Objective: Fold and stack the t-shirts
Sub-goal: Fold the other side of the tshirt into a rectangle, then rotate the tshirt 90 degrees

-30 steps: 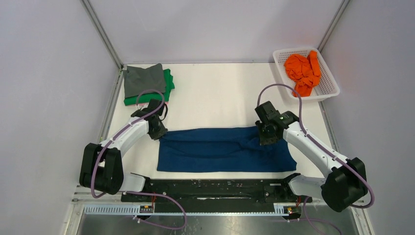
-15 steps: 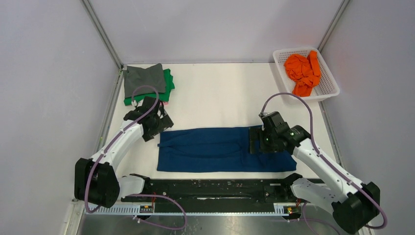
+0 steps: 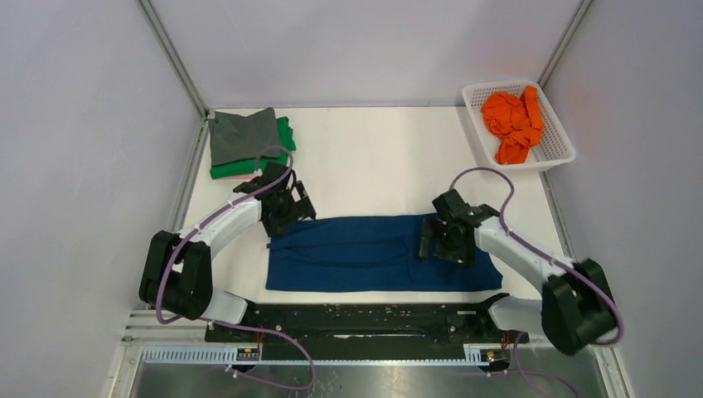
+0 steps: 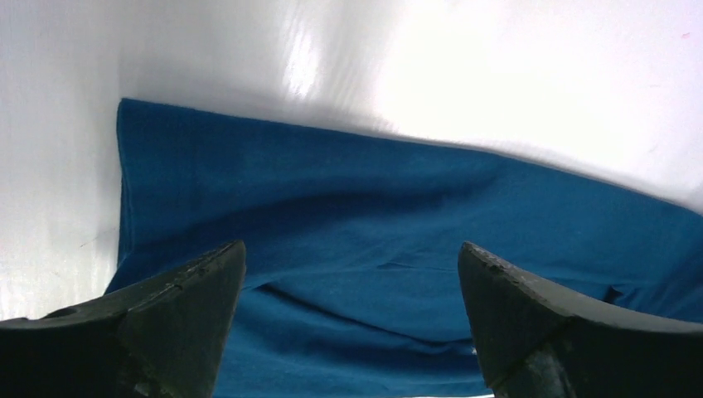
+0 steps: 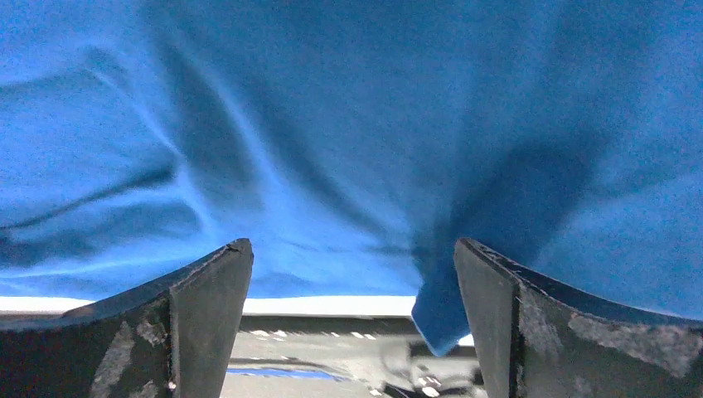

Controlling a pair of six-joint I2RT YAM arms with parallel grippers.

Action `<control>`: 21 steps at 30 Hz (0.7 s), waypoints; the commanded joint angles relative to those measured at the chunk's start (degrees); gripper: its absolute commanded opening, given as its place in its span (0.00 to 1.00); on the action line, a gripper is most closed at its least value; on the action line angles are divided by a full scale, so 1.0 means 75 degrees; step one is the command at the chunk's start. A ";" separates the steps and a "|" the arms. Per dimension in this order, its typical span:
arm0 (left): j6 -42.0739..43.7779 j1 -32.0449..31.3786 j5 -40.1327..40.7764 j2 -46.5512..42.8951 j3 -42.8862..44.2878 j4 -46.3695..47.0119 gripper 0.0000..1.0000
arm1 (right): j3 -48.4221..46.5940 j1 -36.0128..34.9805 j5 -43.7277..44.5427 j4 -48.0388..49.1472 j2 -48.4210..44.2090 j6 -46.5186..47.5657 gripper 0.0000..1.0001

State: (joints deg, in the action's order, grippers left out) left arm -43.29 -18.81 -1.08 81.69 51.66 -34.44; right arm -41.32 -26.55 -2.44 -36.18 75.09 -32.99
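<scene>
The dark blue shirt (image 3: 377, 253) lies flat on the table (image 3: 373, 157), close to the arms' bases, folded into a long band. Its long axis runs left to right, and the far-right part is rumpled. The left gripper (image 4: 351, 246) hangs over the band's far-left corner, jaws wide apart and holding nothing. The right gripper (image 5: 353, 242) is low over the right end, jaws also spread and empty. A grey shirt (image 3: 242, 134) sits on a green shirt (image 3: 286, 137) at the far left. An orange shirt (image 3: 512, 123) is bunched in the white basket (image 3: 557, 157) at the far right.

White mesh basket (image 3: 539, 162) at far right corner of white table (image 3: 373, 157); black rail (image 3: 356, 319) along near edge.
</scene>
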 commanded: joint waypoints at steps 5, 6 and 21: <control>0.0140 0.0018 -0.0026 -0.0328 -0.0282 0.0210 0.99 | 0.0134 0.0040 0.2182 -0.2420 -0.2424 -0.0750 0.99; 0.0216 0.0004 -0.0199 -0.0315 -0.0238 0.0298 0.99 | 0.0163 0.0046 0.2038 -0.2030 -0.2464 -0.0686 1.00; -0.0178 -0.0276 -0.1665 0.0816 -0.0790 0.1907 0.99 | -0.0443 0.1124 0.0166 0.2056 0.1698 -0.0632 0.99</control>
State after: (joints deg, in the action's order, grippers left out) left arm -41.65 -20.51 -10.59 88.38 48.49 -25.87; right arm -40.18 -21.02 2.11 -30.13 79.46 -38.89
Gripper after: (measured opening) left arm 0.989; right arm 0.993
